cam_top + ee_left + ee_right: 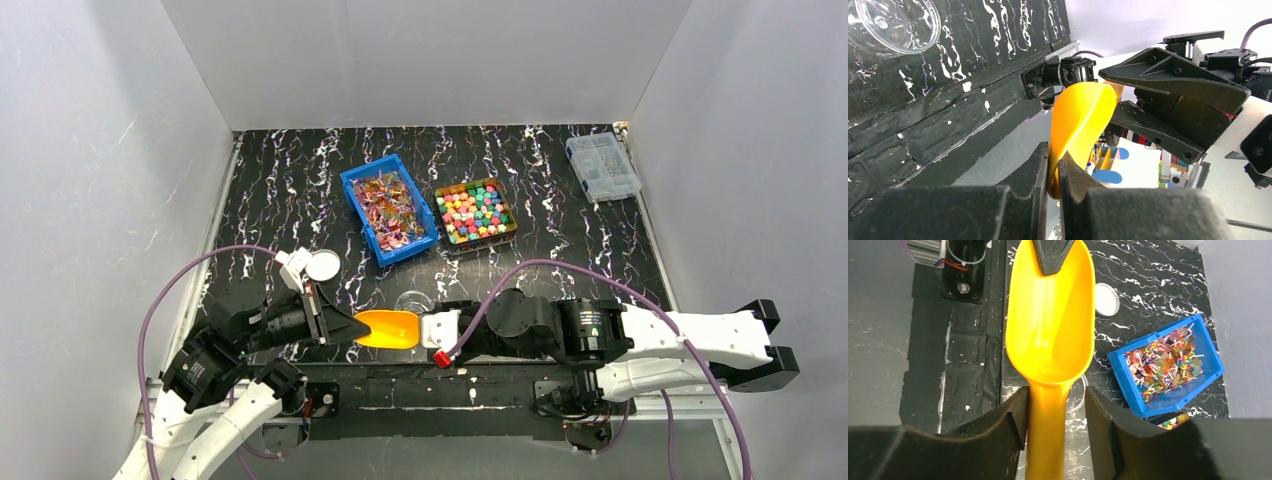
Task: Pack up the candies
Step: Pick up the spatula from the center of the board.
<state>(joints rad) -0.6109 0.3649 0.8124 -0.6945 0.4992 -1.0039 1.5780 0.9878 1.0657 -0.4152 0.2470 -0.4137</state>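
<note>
Jaws of left gripper are clamping front rim of scoop; right gripper is straddling scoop handle, gap showing one side. Beyond scoop, candies are lying.

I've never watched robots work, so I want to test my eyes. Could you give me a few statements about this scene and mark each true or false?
1. The yellow scoop is empty. True.
2. The left gripper pinches the scoop's bowl end. True.
3. The cube candies lie in the blue bin. False: they fill the tray beside it.
4. The right gripper holds a candy. False: its jaws stand open on either side of the scoop's handle.
</note>
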